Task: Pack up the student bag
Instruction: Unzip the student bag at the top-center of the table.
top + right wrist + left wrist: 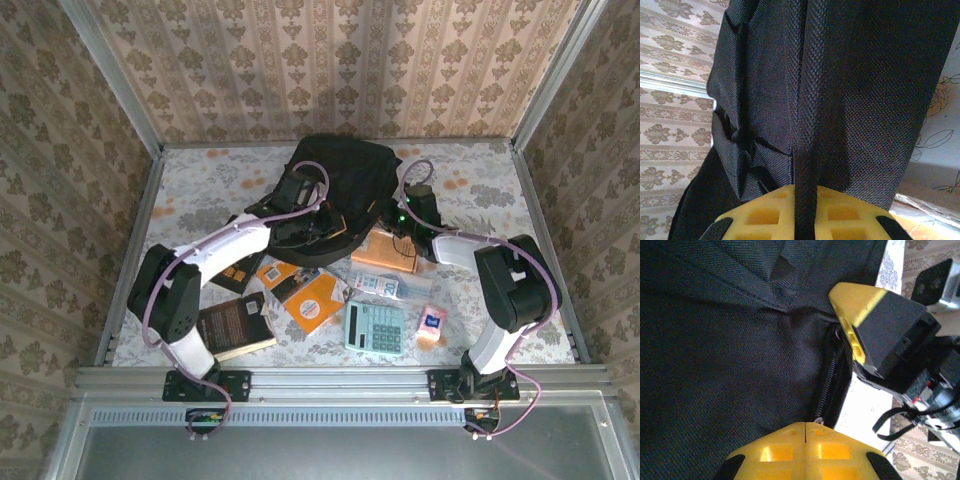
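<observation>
Fabric looks soft and floppy — bag [335, 170] slumps just ahead of the right claw [805, 192], which pinches its strap [810, 100], a sound handle; left claw [805, 425], fully closed, sits beside the zipper [832, 375].

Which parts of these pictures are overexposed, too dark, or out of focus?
Top external: even light, but the student bag is a nearly featureless black mass. Left wrist: the table beside it is blown out white. Right wrist: weave sharp, yellow fingers soft.
</observation>
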Robot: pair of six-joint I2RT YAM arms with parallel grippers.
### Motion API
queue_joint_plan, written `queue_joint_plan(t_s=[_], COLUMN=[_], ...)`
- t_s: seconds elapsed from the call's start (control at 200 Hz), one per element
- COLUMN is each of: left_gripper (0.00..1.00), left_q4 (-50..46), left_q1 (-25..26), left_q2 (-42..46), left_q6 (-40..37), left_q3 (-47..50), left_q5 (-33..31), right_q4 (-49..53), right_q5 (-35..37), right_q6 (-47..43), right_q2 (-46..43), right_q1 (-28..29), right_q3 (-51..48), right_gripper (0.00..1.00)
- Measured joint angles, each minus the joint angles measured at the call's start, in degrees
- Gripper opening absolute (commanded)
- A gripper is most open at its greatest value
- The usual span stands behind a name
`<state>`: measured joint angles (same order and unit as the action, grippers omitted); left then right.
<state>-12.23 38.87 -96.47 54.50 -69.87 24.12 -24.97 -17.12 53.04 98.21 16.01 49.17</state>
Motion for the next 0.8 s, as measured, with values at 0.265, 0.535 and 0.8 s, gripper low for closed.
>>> queue_joint_plan(t_s=[0.265, 0.535, 0.8], left_gripper=[0.0, 0.0, 0.0], left_q4=[-3.0, -6.3, -8.6], left_q1=[0.0, -2.0, -4.9], left_q2=[3.6, 10.1, 13.1], left_q6=[-4.4, -7.8, -9.9], left_q3=[2.9, 7.5, 9.6], left_q5=[-0.6, -1.6, -1.8], right_q4=[5.3, 12.1, 19.1], right_q5=[-0.2, -0.7, -0.7], right_q6=[-3.2, -6.9, -9.7], right_q2=[1.3, 4.6, 6.7], right_q1=[-0.7, -2.2, -3.3], right_q3=[3.9, 9.8, 14.7], right_gripper=[0.0, 0.0, 0.29])
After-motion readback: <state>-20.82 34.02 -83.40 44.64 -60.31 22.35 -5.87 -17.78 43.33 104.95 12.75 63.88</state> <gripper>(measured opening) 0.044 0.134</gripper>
